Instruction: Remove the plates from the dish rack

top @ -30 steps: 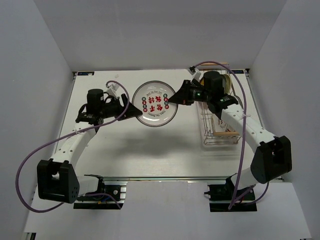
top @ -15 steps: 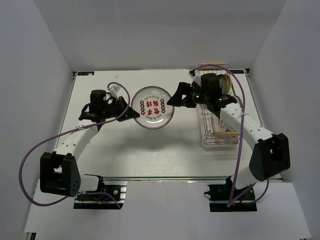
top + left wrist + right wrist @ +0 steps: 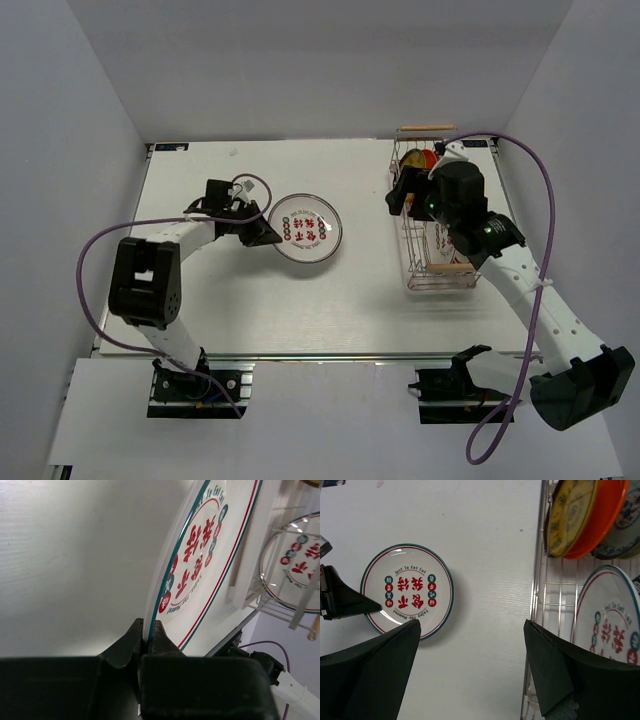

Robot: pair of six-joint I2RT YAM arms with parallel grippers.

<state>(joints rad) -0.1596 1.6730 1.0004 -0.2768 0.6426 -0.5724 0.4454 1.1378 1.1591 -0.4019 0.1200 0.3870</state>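
Pinching the red-lettered plate by its rim, left gripper looks set to lay it on the worktop; right gripper gapes wide, empty, above the dish rack edge.

Two white round plates with red characters and teal-and-red rim lines are counted: the first white plate and the second white plate. One tan-yellow patterned round plate, one plain orange-red round plate and one pale blue-patterned plate, partly cut off, are seen. One silver wire dish rack is counted, with two wooden bar handles, the far handle and the near handle.
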